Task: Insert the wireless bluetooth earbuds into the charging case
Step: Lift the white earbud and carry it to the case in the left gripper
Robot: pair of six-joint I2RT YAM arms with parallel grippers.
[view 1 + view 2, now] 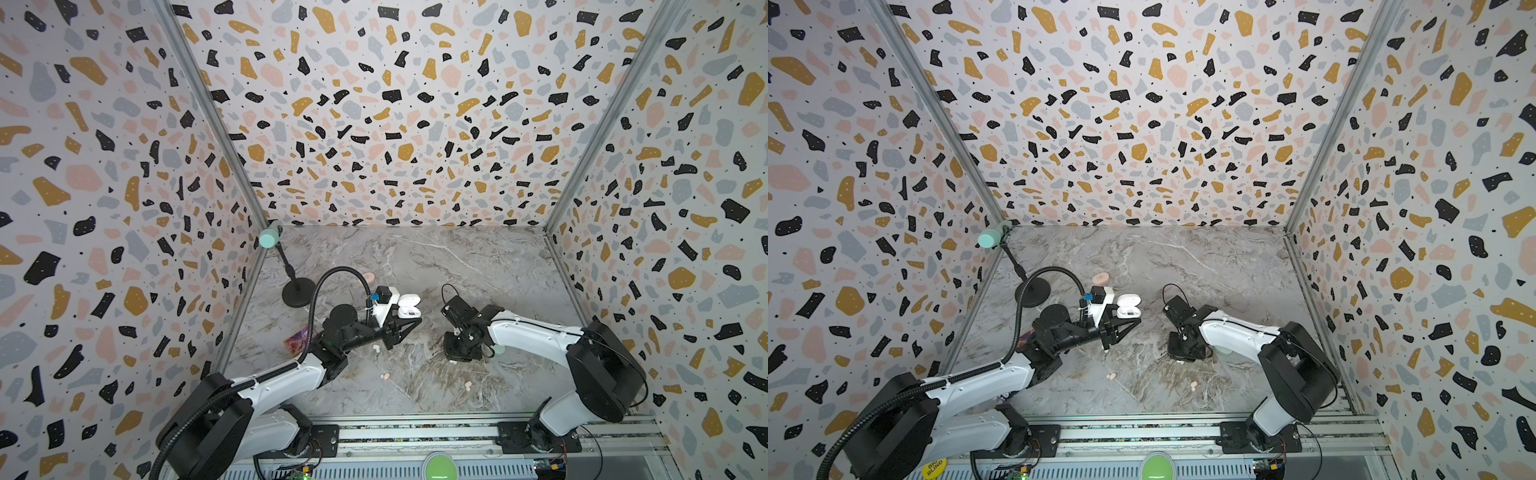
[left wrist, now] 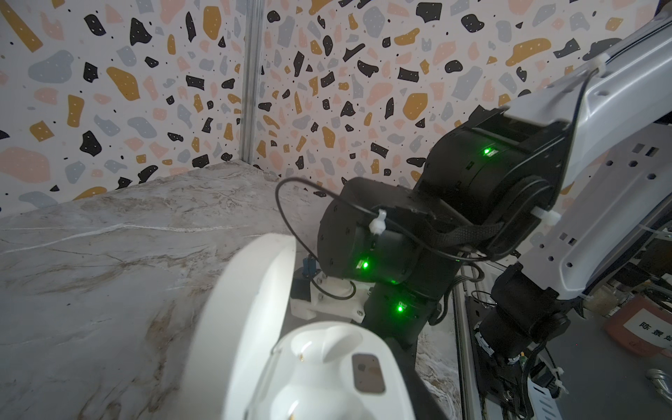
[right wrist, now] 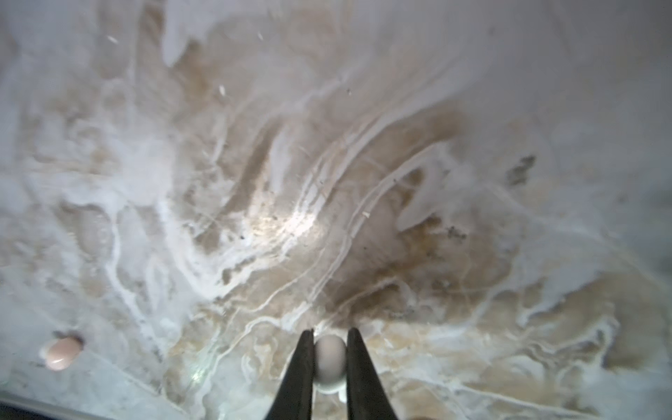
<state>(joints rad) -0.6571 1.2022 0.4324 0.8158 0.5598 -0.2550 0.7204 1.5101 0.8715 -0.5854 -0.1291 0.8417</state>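
The right gripper (image 3: 330,334) is pinching a white earbud (image 3: 329,358) on the table (image 3: 254,182), well right of the open charging case (image 1: 406,311) the left gripper (image 1: 409,321) is holding aloft. Next, probably: lifting it, then aligning it over an empty socket (image 2: 309,345).

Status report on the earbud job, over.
Left gripper shut on open white case, held off table. Right gripper shut on white earbud at table. Nothing seen between them.
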